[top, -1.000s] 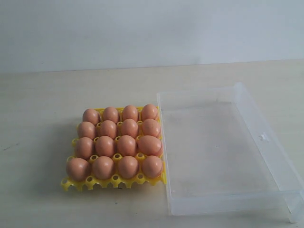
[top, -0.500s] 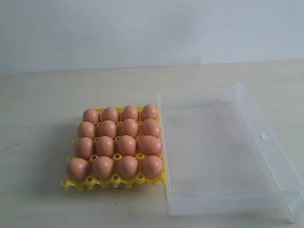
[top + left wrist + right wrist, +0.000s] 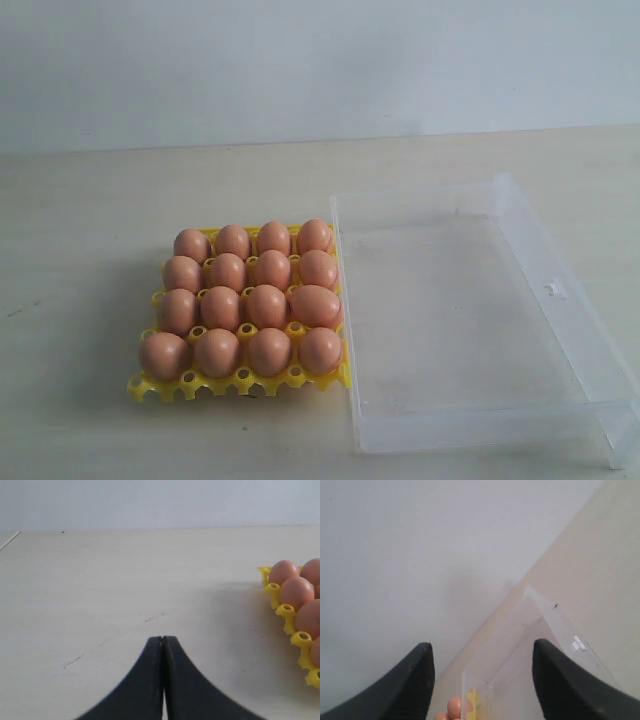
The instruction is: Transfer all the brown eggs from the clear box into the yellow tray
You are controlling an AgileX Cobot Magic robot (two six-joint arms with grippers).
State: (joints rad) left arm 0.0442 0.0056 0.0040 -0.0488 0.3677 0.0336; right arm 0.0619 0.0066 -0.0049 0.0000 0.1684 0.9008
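From the exterior view, the yellow tray (image 3: 190,381) sits on the pale table (image 3: 90,220); all sixteen brown eggs (image 3: 267,305) rest in its cups, four rows of four. Most stand on end, though the egg at the right end of the third row back leans over on its side. The clear box (image 3: 480,426) lies just to the right of the tray, its long left wall right up against the tray's right edge; a small white clasp (image 3: 551,289) shows on the box rim farthest from the tray.

In the left wrist view, the left gripper (image 3: 163,645) is clenched, its two dark fingers pressed flat together with nothing between them; it hangs low over bare table (image 3: 125,580), well apart from the tray (image 3: 287,611), of which only one edge shows, with a few eggs (image 3: 296,591) seated along it.

In the right wrist view, the right gripper (image 3: 482,647) is released, its fingers spread wide and holding nothing; it is raised above the box (image 3: 555,615), whose clasp (image 3: 578,643) is visible. Beyond the box wall a sliver of the tray (image 3: 471,697) and a couple of eggs peek through; a plain white wall (image 3: 395,555) fills the rest.
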